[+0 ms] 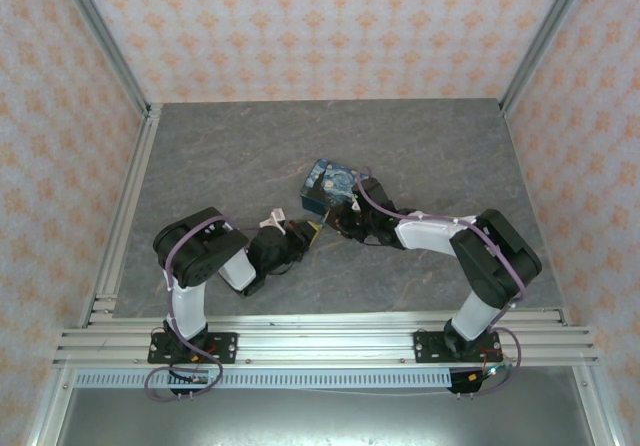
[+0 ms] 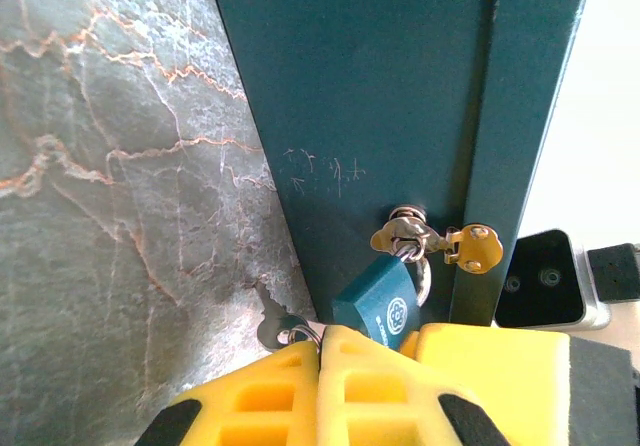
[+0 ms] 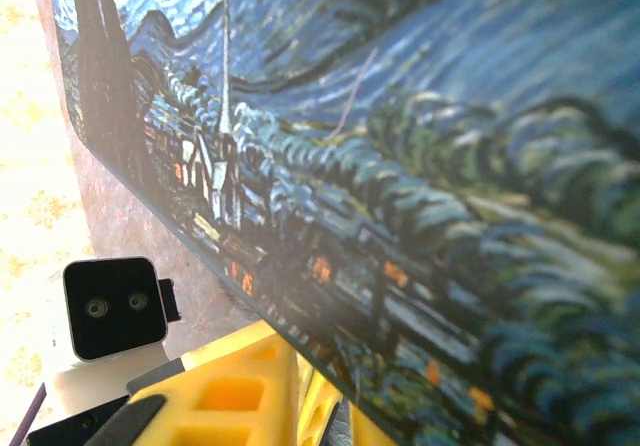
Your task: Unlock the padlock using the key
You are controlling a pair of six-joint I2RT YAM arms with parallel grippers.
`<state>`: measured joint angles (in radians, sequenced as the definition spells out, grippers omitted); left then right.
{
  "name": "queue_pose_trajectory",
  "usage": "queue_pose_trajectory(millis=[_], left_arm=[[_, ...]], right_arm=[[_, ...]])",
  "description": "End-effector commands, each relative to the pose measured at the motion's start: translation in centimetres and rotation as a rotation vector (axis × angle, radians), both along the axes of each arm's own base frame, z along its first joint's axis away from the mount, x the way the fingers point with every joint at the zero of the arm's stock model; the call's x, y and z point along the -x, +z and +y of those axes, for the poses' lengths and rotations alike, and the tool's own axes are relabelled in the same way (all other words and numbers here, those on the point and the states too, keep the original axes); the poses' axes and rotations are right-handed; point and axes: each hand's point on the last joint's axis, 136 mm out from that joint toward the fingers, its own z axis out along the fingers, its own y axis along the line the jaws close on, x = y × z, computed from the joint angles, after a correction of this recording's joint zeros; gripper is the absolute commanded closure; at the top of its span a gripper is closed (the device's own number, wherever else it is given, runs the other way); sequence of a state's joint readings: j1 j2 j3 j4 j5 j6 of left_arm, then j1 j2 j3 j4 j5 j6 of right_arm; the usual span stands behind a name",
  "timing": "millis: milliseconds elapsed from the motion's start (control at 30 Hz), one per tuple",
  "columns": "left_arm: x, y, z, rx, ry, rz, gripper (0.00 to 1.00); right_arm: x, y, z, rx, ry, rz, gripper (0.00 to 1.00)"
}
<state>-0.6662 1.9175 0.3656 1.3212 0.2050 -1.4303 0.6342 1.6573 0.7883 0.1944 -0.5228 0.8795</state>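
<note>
Toward the table's (image 1: 200, 156) near edge, my left gripper (image 2: 322, 344) is fully closed, apparently pinching the small silver key (image 2: 268, 318). Its blade points up-left, away from the small teal padlock (image 2: 383, 306) just right of the tips, which hangs from the painted dark-blue box's (image 2: 360, 96) brass hasp (image 2: 430, 238). Farther, my right gripper (image 3: 300, 371) meets the box; its jaws are slightly open.

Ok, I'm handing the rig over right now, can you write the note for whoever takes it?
Left gripper: shut, pinching the key at its tips.
Right gripper: at the edge of the patterned box; jaws slightly apart, but open or gripping, cannot tell.
Padlock: hangs from the hasp on the box front, apparently locked, right by the left tips.
Done: key in grip.
Left: hand key to right gripper, insert it, turn, free the shackle.
</note>
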Motion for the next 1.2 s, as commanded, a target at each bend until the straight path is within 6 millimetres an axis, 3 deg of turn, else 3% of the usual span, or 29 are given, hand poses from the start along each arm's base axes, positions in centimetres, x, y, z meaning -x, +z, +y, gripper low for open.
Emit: queue_pose_trajectory(millis=[0,100,233,367,867,1167], left_arm=[[-0.1,0.9,-0.7,-0.007,-0.020,-0.041,1.00],[0.0,-0.2,-0.7,-0.021,-0.019,-0.016,1.00],[0.0,-0.2,-0.7,-0.018,-0.019,-0.013,1.00],[0.1,-0.3,-0.9,-0.016,-0.024,-0.010,1.00],[0.4,-0.3,-1.5,-0.008,-0.042,-0.006,1.00],[0.4,-0.6,-1.5,-0.011,-0.045,0.001,1.00]], right_arm=[[1.8,-2.4,-1.7,0.078,-0.044,0.121,0.73],[1.7,-2.3,-2.0,0.090,-0.053,0.111,0.66],[1.6,-2.1,-2.3,0.112,-0.068,0.095,0.54],[1.3,-1.9,-2.4,0.123,-0.095,0.075,0.49],[-0.2,-0.6,-0.8,0.107,-0.190,-0.008,0.49],[-0.8,-0.8,0.4,0.085,-0.224,-0.053,0.55]])
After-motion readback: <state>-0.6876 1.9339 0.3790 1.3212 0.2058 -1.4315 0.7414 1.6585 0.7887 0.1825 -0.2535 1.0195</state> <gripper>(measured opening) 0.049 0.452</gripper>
